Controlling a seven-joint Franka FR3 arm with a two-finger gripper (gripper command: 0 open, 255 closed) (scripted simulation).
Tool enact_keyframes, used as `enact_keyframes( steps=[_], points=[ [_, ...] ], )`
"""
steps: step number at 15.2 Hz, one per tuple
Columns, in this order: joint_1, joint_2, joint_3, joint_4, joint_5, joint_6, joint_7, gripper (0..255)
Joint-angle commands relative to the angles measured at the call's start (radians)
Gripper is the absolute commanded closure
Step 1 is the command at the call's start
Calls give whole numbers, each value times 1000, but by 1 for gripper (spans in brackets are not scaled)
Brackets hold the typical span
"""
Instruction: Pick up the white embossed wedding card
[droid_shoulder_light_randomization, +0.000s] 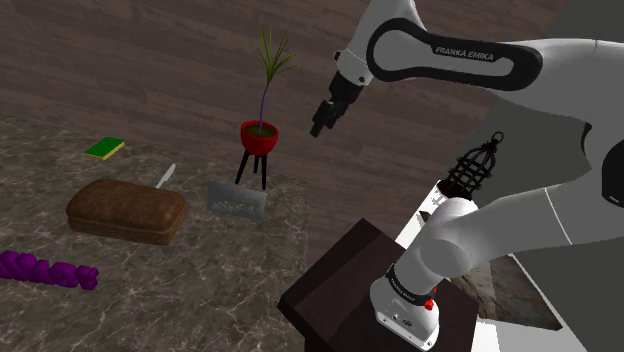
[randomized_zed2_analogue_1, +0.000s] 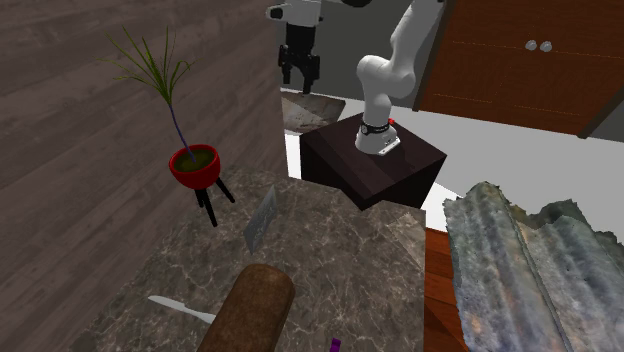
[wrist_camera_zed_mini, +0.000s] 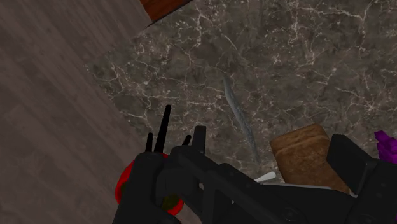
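Observation:
The card (droid_shoulder_light_randomization: 237, 201) is a thin grey-white panel with embossed markings. It stands on edge on the marble table (droid_shoulder_light_randomization: 200, 290), just in front of the potted plant's legs. From the side it is a slanted sheet (randomized_zed2_analogue_1: 262, 220), and from above a thin edge-on sliver (wrist_camera_zed_mini: 239, 116). My black gripper (droid_shoulder_light_randomization: 322, 122) hangs high in the air to the shoulder view's right of the plant, well apart from the card. Its fingers stand apart, open, with nothing between them (randomized_zed2_analogue_1: 298, 72). In the wrist view the gripper (wrist_camera_zed_mini: 273, 156) hovers over the table, and the card lies ahead of it.
A red pot with a spiky plant (droid_shoulder_light_randomization: 259, 135) stands on a black tripod behind the card. A brown bread loaf (droid_shoulder_light_randomization: 127, 211), a white knife (droid_shoulder_light_randomization: 165, 176), a green book (droid_shoulder_light_randomization: 104, 148) and purple beads (droid_shoulder_light_randomization: 45, 270) lie on the table. A black lantern (droid_shoulder_light_randomization: 470, 170) stands near the dark stand (droid_shoulder_light_randomization: 340, 290).

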Motion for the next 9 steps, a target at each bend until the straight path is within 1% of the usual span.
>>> enact_keyframes(
  steps=[1, 5, 9],
  points=[
    [12, 61, -11, 7, 3, 56, -46, 0],
    [37, 198, -25, 30, 17, 171, -132, 0],
    [63, 343, -36, 75, 37, 270, -221, 0]
  ],
)
